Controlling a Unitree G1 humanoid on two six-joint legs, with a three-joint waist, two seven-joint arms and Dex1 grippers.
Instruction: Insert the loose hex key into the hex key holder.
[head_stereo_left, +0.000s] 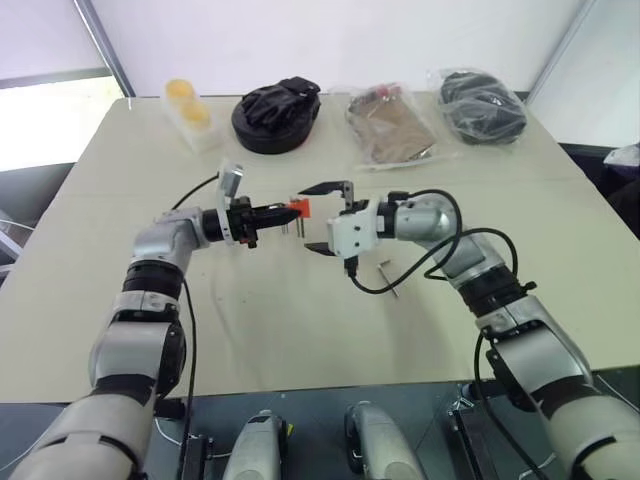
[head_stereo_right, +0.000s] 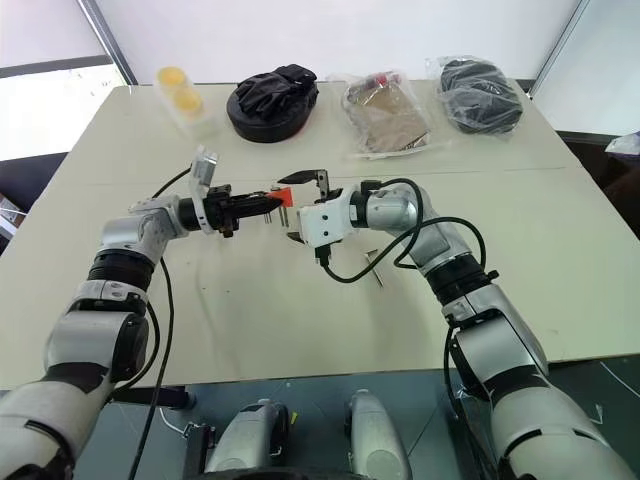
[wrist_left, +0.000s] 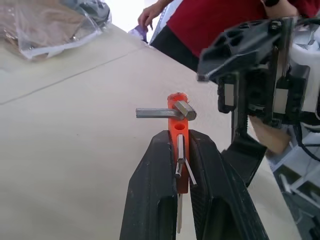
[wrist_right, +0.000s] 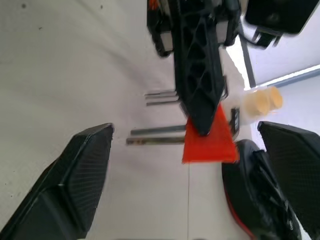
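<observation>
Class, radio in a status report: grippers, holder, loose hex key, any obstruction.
Left gripper shut on hex key holder, above table. Right gripper open beside it. Loose hex key lying on table. No obstruction.

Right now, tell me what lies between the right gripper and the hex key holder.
Nothing: the left eye view shows bare air between the open right gripper and the hex key holder.

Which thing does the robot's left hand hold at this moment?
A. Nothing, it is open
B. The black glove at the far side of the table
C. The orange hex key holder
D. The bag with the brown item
C: the left hand is shut on the hex key holder, whose orange block sits clamped between its two black fingers.
</observation>
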